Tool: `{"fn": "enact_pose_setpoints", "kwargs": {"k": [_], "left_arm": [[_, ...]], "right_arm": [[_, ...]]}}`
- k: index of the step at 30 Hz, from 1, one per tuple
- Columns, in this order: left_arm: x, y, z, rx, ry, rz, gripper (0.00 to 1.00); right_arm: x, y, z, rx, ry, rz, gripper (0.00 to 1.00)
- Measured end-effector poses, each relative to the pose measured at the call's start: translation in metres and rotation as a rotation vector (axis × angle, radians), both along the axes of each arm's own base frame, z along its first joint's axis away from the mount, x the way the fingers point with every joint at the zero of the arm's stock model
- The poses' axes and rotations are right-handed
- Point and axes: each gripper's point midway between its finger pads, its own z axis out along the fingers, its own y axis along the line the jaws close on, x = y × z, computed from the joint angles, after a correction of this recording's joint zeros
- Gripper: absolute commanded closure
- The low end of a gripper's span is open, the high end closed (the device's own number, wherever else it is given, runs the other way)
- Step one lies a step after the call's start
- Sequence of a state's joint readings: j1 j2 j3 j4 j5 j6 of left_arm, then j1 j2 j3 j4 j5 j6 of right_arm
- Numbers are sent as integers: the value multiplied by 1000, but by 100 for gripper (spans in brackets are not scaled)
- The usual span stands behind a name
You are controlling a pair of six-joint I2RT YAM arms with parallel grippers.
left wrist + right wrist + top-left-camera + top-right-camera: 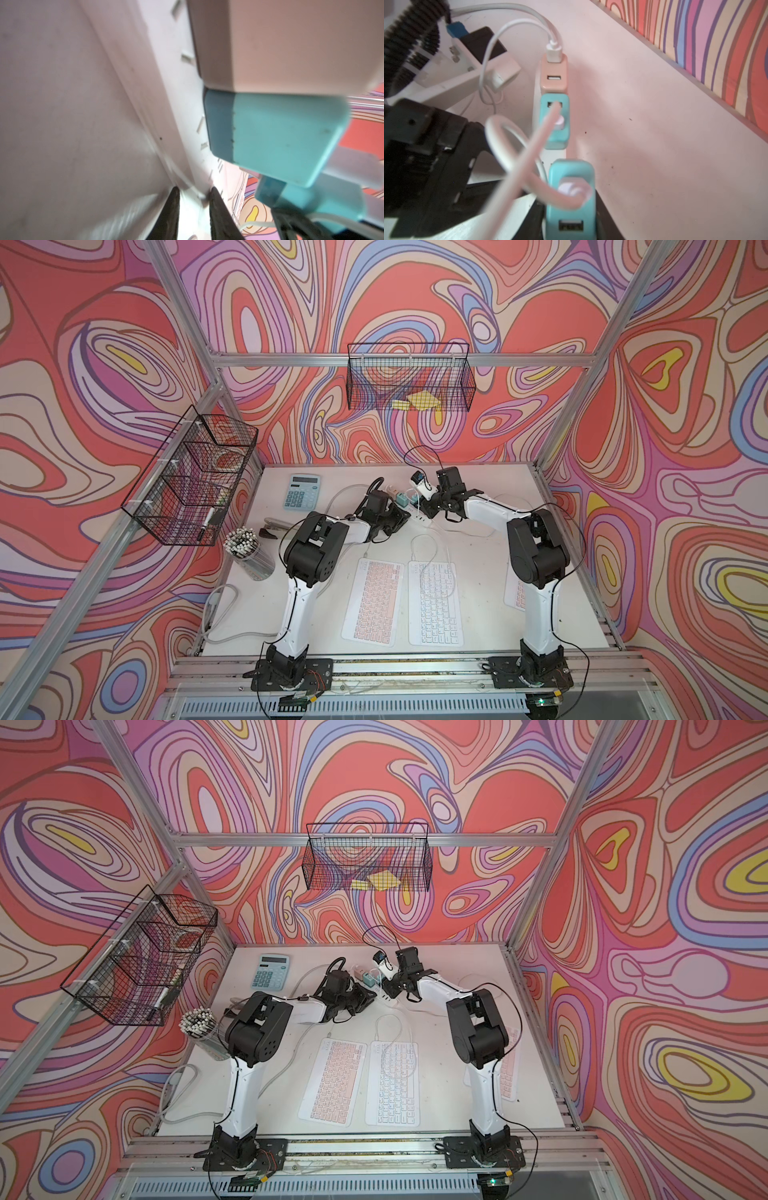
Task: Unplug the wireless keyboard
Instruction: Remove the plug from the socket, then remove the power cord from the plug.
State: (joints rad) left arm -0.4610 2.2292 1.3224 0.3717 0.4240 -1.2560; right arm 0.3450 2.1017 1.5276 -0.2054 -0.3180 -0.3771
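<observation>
We see both arms meeting over the power strip (420,519) near the back of the table (482,568). Two chargers stand in a row on the strip. A peach charger (554,83) touches a middle teal charger (563,138), and a near teal charger (571,172) is held up off the strip, a little apart from them.

The right pincer (569,204) holds the near teal charger, with a dark finger against each of its sides. A pale cable (508,166) curls away from the round plug on that charger's face.

The left pincer (193,193) sits low against the strip with its fingers (173,214) narrowly parted. We cannot tell whether they pinch the strip or only rest on it.

The pink keyboard (374,601) and the white keyboard (435,605) lie flat, just beside each other, at the front middle of the table and well apart from the strip. A thin white lead loops across the white keyboard. A third keyboard (515,593) shows only partly behind the right arm.
</observation>
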Motion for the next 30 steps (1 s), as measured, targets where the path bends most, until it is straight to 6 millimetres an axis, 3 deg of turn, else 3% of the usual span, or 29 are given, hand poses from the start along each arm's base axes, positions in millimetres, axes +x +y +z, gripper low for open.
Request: {"fn": "enact_pose_setpoints", "kwargs": {"k": [10, 19, 25, 30], "left_arm": [[5, 9, 2, 14, -14, 3, 70], [-1, 28, 14, 97, -14, -1, 65], [-7, 33, 72, 149, -143, -63, 62], [-14, 21, 131, 96, -322, -157, 61]], "right_arm": [[4, -48, 15, 81, 69, -117, 78], [-13, -89, 26, 223, 151, -145, 76], [-24, -115, 44, 391, 207, -129, 76], [-38, -106, 55, 502, 269, -60, 76]]}}
